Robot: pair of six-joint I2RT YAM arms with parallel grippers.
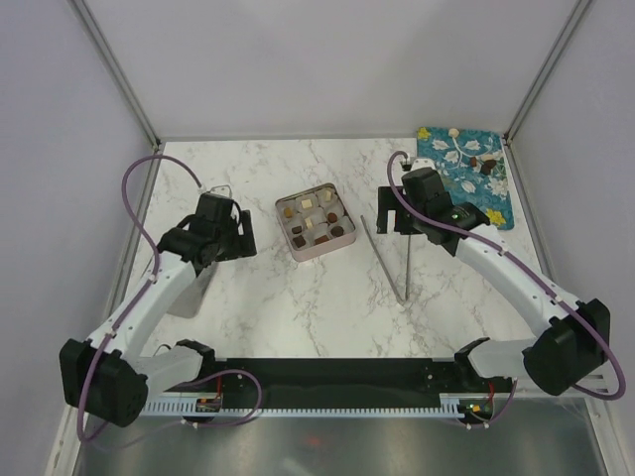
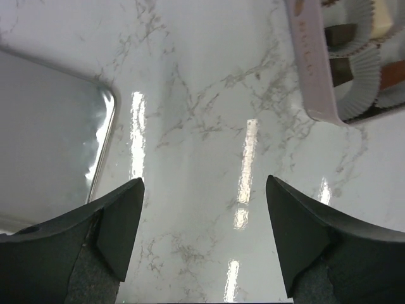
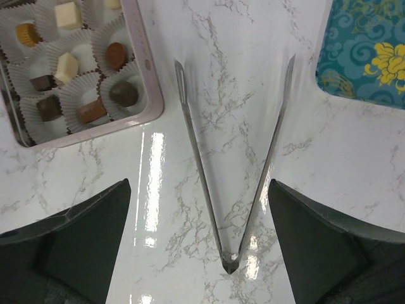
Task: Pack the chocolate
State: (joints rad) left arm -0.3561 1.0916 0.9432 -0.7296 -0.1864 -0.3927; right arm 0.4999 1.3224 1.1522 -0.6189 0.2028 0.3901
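Both end effectors are wide open and hold nothing. On the left end effector [image 2: 202, 190] the two dark fingers [image 2: 120, 221] stand far apart over bare marble, with only the desk [image 1: 298, 317] showing between them. A flat silvery metal piece [image 2: 50, 126] with a rounded corner lies on the desk to one side of this end effector, and a corner of the pink tin [image 2: 310, 69] shows at the other side; neither is touched. The right end effector [image 3: 199, 190] is spread just as wide, and its wrist camera looks down on the thin metal tongs [image 3: 196, 158]. These lie flat on the desk in a V, the joined end towards the fingers and the two tips pointing away. From above, the tongs lie just right of the tin, near it but apart from it. Most of the chocolate [image 3: 66, 66] sits in the tin near the middle of the desk, each piece in its own white paper cup: cream cubes, a yellowish piece, and round and square pieces in light and dark brown. A few more pieces [image 1: 485, 165] lie on the blue flowered cloth [image 1: 446, 159] at the far right corner, just behind the right arm and well apart from the tin.
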